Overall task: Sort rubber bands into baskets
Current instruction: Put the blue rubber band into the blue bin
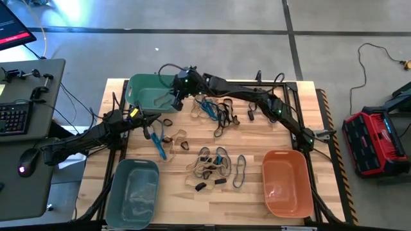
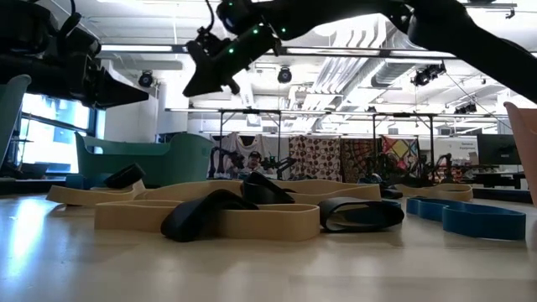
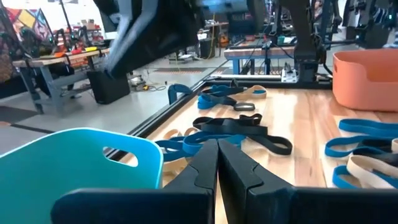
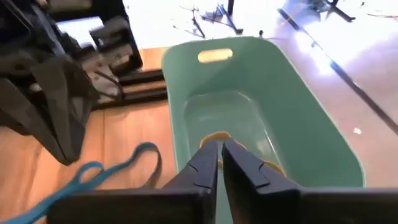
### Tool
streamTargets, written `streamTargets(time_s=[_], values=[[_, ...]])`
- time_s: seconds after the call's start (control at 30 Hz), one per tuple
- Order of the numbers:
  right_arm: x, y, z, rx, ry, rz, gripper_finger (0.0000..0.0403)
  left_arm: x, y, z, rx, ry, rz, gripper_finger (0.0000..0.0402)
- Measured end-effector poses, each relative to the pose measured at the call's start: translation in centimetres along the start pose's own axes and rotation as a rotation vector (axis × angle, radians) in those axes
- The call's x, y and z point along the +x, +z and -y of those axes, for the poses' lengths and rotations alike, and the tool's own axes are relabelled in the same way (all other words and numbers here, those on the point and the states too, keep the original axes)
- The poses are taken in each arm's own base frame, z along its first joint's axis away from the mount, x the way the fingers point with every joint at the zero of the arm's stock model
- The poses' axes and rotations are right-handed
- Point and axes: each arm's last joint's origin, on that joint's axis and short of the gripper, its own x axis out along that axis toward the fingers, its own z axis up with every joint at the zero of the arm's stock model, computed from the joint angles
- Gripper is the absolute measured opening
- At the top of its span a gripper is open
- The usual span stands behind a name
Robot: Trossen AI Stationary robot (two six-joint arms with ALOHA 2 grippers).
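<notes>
- The table (image 1: 257,138) is light wood with a black frame round its edge.
- Three baskets sit on it: the green basket (image 1: 149,92) at the far left corner, the grey basket (image 1: 132,192) at the near left corner below the green one, and the orange basket (image 1: 287,182) at the near right, well apart from the green one.
- The right arm (image 1: 257,99) reaches across the far side of the table toward the green basket.
- The left arm (image 1: 83,138) comes in from the left, below the green basket.
- The right gripper (image 1: 174,99) hangs over the green basket's right edge; its fingers (image 4: 211,163) are closed together and hold nothing.
- The left gripper (image 1: 156,120) sits just below and right of the green basket; its fingers (image 3: 208,165) are pressed shut and empty.
- Rubber bands (image 1: 212,168) lie scattered over the middle of the table, right of and below the green basket: tan, blue and black loops, some overlapping.
- A blue band (image 1: 159,146) lies just beside the left gripper.
- A tan band (image 4: 217,137) lies on the floor of the green basket, under the right gripper.
</notes>
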Motion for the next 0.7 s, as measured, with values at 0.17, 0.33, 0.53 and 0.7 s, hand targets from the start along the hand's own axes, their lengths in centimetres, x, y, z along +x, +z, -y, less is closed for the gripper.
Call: streamTargets(time_s=[0.17,0.33,0.53,0.7], values=[[0.9,-0.8,-1.3,-0.014,0.011,0.023,0.0001,0.0,0.0,0.0,0.009,0.000,0.000,0.0003],[1.9,-2.6,-1.9,0.005,-0.012,0.013,0.0000,0.0,0.0,0.0,0.010,0.000,0.000,0.0003],[0.2,-3.6,-3.1,0.000,-0.009,0.075,0.0000,0.0,0.0,0.0,0.009,0.000,-0.001,0.0003],[-3.5,-5.3,-3.2,0.043,-0.025,0.151,0.0000,0.0,0.0,0.0,0.007,-0.001,0.002,0.0003]])
